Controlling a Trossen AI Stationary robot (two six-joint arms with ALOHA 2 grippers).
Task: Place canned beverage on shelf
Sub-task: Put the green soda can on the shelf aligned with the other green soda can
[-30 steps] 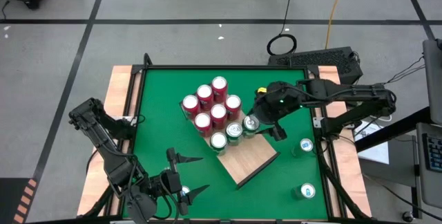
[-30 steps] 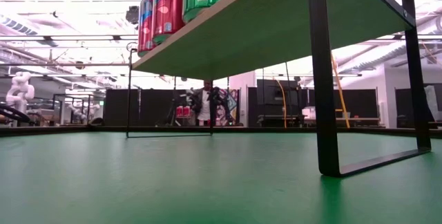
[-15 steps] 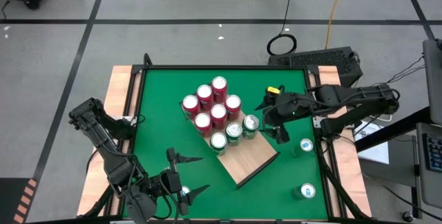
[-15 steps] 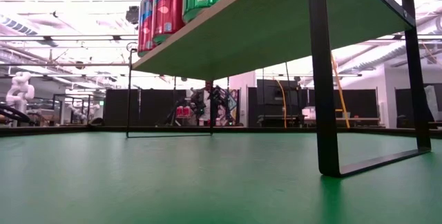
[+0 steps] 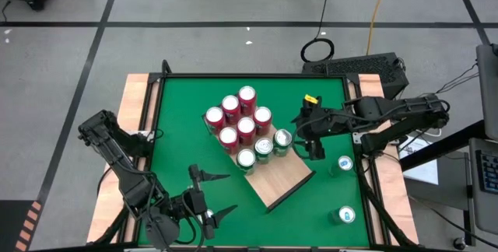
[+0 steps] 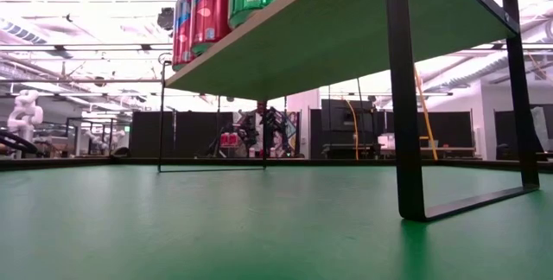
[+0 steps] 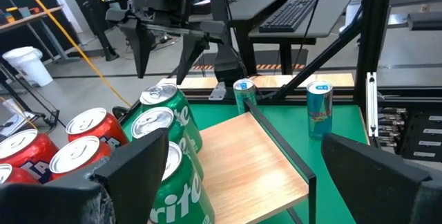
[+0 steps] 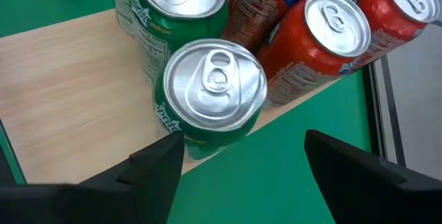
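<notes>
The shelf (image 5: 282,180), a light wood board on a dark frame, stands on the green table (image 5: 179,143). Several red cans (image 5: 237,118) and three green cans (image 5: 264,148) stand on it. The green can nearest the right edge (image 8: 215,96) stands at the board's edge. My right gripper (image 5: 306,135) hovers just right of that can, open, its fingers (image 8: 155,162) short of it on either side. My left gripper (image 5: 218,196) waits open near the table's front edge, pointing at the shelf (image 7: 242,148).
Two more cans (image 5: 345,163) (image 5: 345,215) stand on the table right of the shelf, also visible in the left wrist view (image 7: 319,110). The shelf's dark legs (image 6: 406,98) stand on the table. The board's near right half (image 7: 248,162) is bare.
My right gripper has drawn back from the green can at the shelf's right side toward the table's right edge and has turned. The can stays standing on the board.
</notes>
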